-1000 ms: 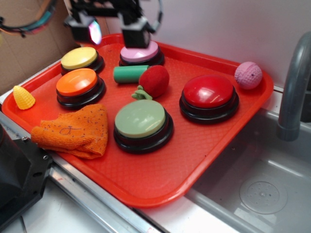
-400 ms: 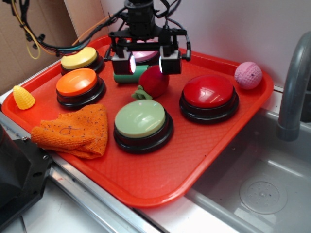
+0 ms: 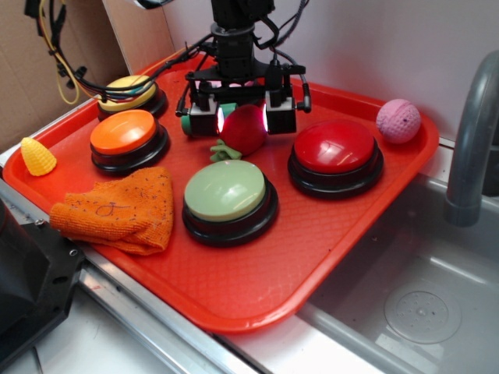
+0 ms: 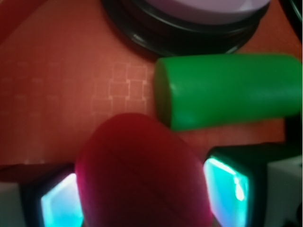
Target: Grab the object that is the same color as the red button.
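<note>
The object, a fuzzy red strawberry toy (image 3: 244, 128) with a green stem, lies on the red tray (image 3: 312, 257) just left of the red button (image 3: 335, 148), a glossy red dome on a black base. My gripper (image 3: 243, 121) has come down over the toy and stands open, one lit finger on each side of it. In the wrist view the toy (image 4: 142, 175) fills the space between the glowing pads of the gripper (image 4: 144, 198), with a thin gap showing on the right. A green cylinder (image 4: 227, 90) lies just beyond it.
Around the toy on the tray are a pale green button (image 3: 224, 189), an orange button (image 3: 123, 131), a yellow button (image 3: 129, 89), a pink-topped button (image 4: 208, 7), an orange cloth (image 3: 117, 209), a yellow cone toy (image 3: 37, 156) and a pink ball (image 3: 398, 120). A faucet (image 3: 468, 140) and sink (image 3: 421, 296) lie to the right.
The gripper moved to the right and dropped down, so its open fingers now straddle the strawberry toy. Nothing on the tray has shifted.
</note>
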`<control>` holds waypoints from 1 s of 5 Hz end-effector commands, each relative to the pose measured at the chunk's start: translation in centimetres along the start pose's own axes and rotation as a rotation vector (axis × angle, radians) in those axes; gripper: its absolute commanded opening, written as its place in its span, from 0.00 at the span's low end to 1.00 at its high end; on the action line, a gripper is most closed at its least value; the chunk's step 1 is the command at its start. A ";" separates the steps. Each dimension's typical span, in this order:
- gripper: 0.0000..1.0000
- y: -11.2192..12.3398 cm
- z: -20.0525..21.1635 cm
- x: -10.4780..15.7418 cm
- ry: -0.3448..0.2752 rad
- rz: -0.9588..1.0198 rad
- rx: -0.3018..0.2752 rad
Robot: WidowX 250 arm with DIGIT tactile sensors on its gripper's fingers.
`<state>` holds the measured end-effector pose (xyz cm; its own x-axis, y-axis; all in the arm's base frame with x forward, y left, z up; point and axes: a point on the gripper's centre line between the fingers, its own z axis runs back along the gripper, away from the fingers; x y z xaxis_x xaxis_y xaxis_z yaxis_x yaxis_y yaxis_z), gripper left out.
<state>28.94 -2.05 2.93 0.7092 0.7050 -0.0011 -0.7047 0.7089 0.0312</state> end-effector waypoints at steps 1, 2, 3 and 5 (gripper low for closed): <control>0.25 0.0 1.0 0.9 -0.041 0.040 -0.075; 0.14 0.6 2.6 0.7 -0.058 0.004 -0.064; 0.04 2.3 5.8 0.3 -0.066 -0.090 -0.088; 0.05 6.8 10.7 -1.9 -0.052 -0.314 0.000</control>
<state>22.32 0.45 12.61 0.8916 0.4529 -0.0018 -0.4522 0.8904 0.0521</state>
